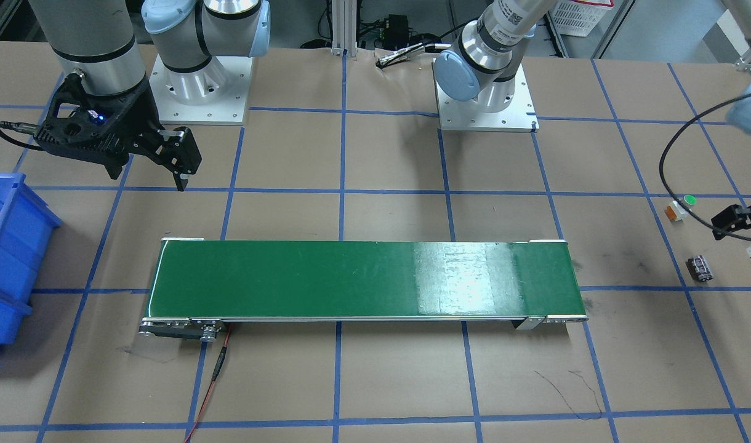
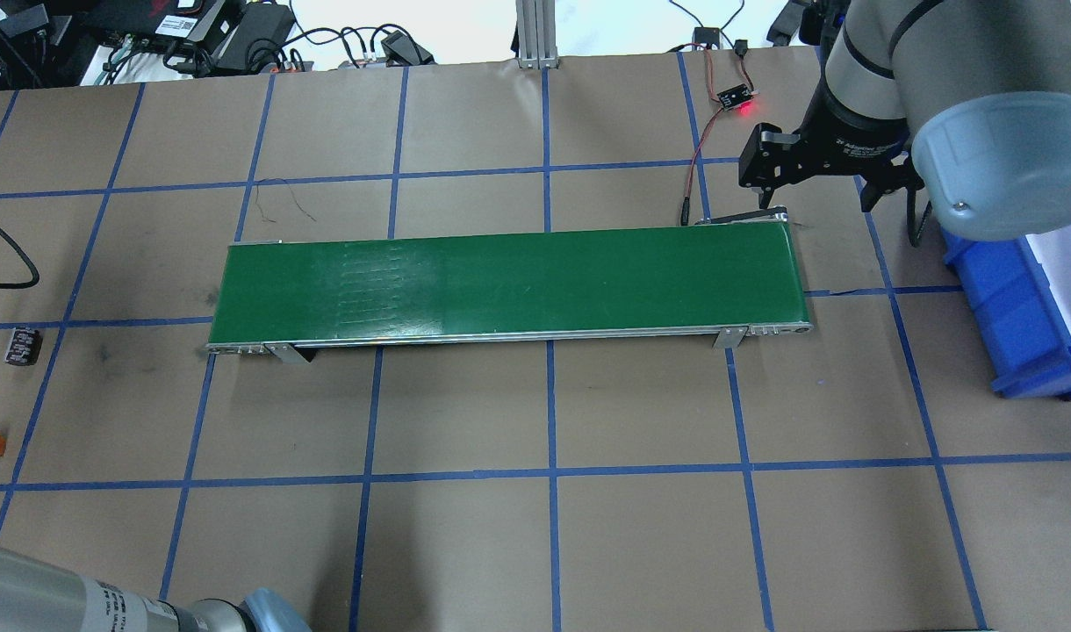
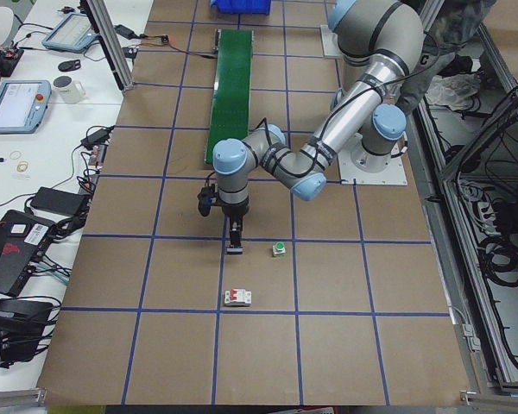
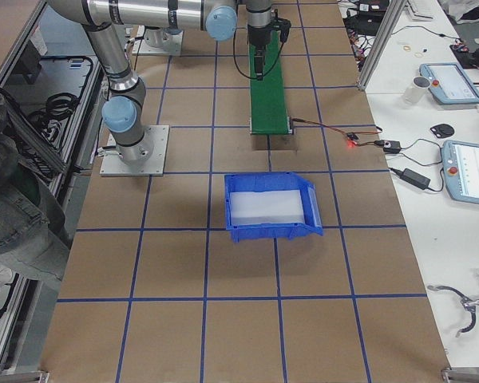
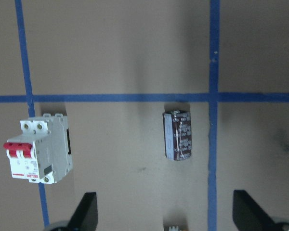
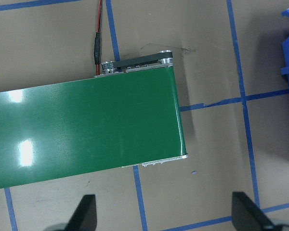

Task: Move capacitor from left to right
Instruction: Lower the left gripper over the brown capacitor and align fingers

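The capacitor [image 5: 177,135], a dark stubby cylinder with pale printing, lies on its side on the brown table at the robot's far left. It also shows in the front view [image 1: 699,269] and the overhead view [image 2: 24,344]. My left gripper [image 5: 166,215] is open and empty, hanging above the table with the capacitor just ahead of its fingertips; the front view shows it at the right edge [image 1: 740,223]. My right gripper [image 6: 166,216] is open and empty above the right end of the green conveyor belt [image 6: 82,130], far from the capacitor.
A white breaker with red levers [image 5: 38,151] lies beside the capacitor. An orange-and-white button with a green cap [image 1: 680,208] lies close by. The belt [image 2: 509,281] runs across the middle of the table. A blue bin [image 2: 1027,307] stands beyond its right end.
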### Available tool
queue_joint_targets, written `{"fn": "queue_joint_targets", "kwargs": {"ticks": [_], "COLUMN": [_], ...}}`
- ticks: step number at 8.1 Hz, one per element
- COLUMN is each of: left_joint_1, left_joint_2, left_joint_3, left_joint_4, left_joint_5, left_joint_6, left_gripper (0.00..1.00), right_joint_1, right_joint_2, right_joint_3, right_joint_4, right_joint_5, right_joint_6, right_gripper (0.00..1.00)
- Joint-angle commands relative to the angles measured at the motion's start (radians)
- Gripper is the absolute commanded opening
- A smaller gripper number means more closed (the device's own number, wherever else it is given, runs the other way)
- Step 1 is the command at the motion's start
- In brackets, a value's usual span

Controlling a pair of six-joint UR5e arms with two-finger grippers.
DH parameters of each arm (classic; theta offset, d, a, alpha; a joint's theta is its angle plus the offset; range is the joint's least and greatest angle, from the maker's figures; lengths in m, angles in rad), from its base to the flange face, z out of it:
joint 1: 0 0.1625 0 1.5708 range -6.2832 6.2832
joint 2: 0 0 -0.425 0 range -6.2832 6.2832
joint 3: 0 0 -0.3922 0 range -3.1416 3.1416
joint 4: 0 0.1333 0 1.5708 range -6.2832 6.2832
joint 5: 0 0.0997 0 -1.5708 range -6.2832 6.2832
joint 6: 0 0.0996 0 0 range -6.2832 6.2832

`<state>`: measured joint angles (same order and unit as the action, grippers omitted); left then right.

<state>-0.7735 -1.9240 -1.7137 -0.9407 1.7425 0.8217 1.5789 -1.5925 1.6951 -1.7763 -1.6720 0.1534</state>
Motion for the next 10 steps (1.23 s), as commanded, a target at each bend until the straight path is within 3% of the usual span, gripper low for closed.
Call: {"fn": "queue_joint_targets", "kwargs": {"ticks": [1, 4, 6, 10], "left_joint_1": [0.013, 0.023, 0.023, 0.026], "left_joint_2": [-0.151, -0.161, -0.158, -0.167], "left_joint_3": [-0.015, -0.018, -0.026, -0.040], "left_joint_4": [0.207, 0.230, 0.224, 0.229], "left_joint_5": [-0.006, -0.023, -0.124, -0.163], "left_joint_6": [0.053, 0.012, -0.082, -0.093], "left_gripper": [1.00, 0.97, 0.97, 0.90], "right_joint_1": [0.001, 0.000, 0.000, 0.001], "right_joint_2": [0.000, -0.001, 0.000, -0.001], "right_joint_3": [0.002, 0.002, 0.002, 0.003], "right_joint_4": [0.002, 0.002, 0.002, 0.002], "right_joint_5": [0.000, 0.000, 0.000, 0.000], "right_joint_6": [0.000, 0.000, 0.000, 0.000], "right_gripper": [1.00, 1.00, 1.00, 1.00]}}
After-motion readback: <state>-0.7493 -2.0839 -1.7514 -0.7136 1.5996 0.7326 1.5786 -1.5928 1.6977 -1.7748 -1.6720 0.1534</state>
